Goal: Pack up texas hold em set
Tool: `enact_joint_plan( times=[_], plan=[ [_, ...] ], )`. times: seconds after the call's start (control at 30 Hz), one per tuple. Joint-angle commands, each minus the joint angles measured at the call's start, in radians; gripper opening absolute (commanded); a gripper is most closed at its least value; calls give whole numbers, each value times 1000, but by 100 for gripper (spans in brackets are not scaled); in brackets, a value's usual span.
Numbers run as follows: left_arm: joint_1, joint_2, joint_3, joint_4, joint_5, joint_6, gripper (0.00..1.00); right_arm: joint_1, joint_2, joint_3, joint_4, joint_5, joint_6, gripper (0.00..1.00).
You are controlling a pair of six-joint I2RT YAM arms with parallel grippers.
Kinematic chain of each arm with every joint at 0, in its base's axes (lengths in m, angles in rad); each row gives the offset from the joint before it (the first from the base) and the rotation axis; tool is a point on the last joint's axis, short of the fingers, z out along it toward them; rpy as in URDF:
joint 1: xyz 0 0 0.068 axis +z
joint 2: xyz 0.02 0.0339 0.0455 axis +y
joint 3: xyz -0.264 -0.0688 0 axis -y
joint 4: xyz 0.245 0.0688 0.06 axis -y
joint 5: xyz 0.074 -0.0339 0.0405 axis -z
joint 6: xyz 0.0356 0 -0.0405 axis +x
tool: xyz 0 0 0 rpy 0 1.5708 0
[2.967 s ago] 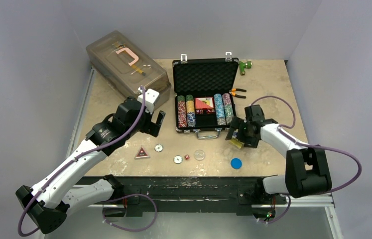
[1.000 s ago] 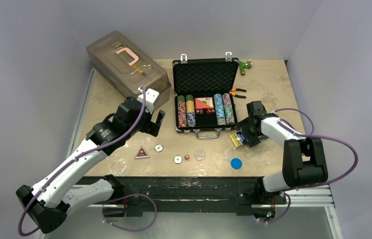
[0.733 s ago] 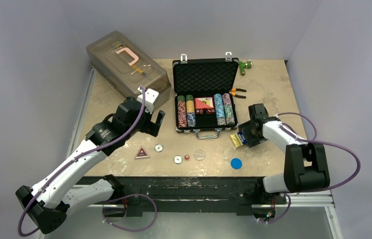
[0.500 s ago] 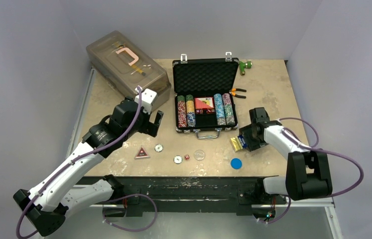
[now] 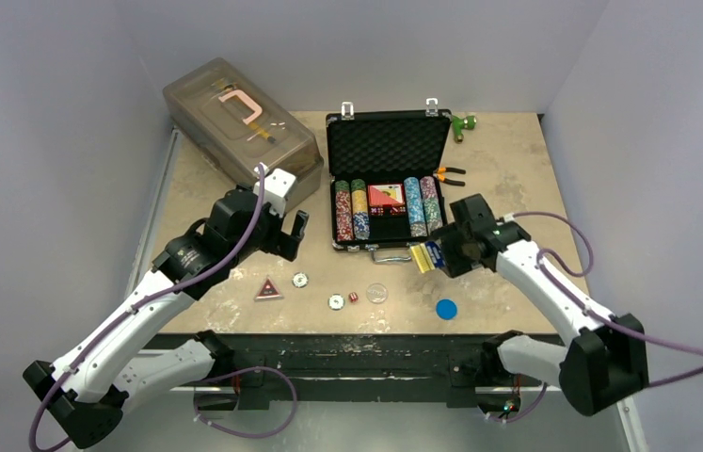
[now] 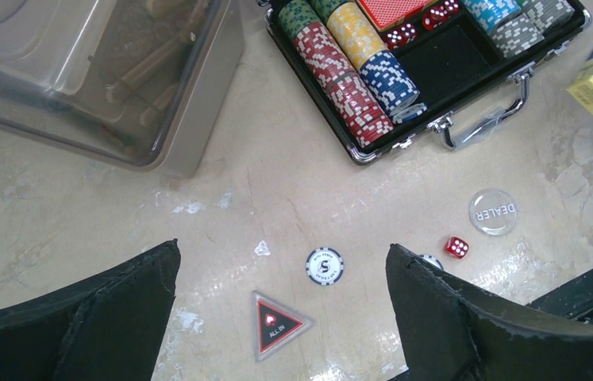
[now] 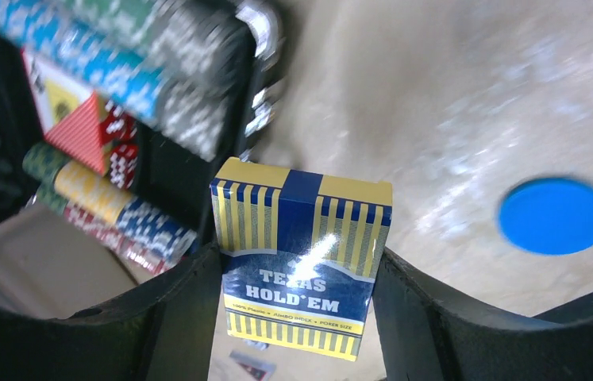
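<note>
Step in hand: card deck (image 7: 302,238) going to briefcase (image 5: 387,146). Right gripper (image 5: 439,252) pinching deck across its sides, looks lifted, just off case's front-right corner. Empty slot (image 5: 385,229) at 10 o'clock from deck, 6 o'clock of red deck (image 5: 386,196). Next: shift toward 10, align with slot, lower, release. Left gripper (image 6: 283,250) spread wide, empty, over loose chip (image 6: 325,266), red die (image 6: 457,247), DEALER disc (image 6: 493,211). Likely next pickups.

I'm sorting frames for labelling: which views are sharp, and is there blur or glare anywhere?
Right wrist view: the card deck between the fingers is sharp, with a glare streak across its face; the chips and blue disc behind are blurred. Left wrist view: crisp, the DEALER disc readable. Top view: even light, soft shadows.
</note>
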Motion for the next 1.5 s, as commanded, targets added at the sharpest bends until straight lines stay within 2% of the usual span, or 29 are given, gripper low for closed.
enact_joint_plan(
  times=[0.0, 0.13, 0.23, 0.53, 0.73, 0.83, 0.93, 1.47],
  plan=[
    [-6, -14, 41, 24, 29, -20, 97, 145, 151, 201, 38, 57, 177, 34],
    [-6, -15, 39, 23, 23, -22, 97, 226, 352, 382, 22, 109, 265, 35],
    [-9, -17, 36, 25, 11, -21, 97, 236, 461, 438, 34, 101, 341, 35],
    [-19, -25, 34, 26, 3, -17, 97, 242, 541, 454, 41, 191, 531, 33],
    [-19, -31, 34, 27, 9, -18, 97, 243, 656, 587, -60, 206, 554, 33],
    [-19, -31, 34, 27, 8, -18, 97, 242, 690, 613, -59, 222, 551, 34],
    [-19, -30, 34, 29, 9, -18, 97, 243, 730, 671, -142, 234, 559, 34],
    [-19, -26, 36, 27, 15, -18, 97, 245, 847, 793, -309, 285, 551, 34]
  ],
)
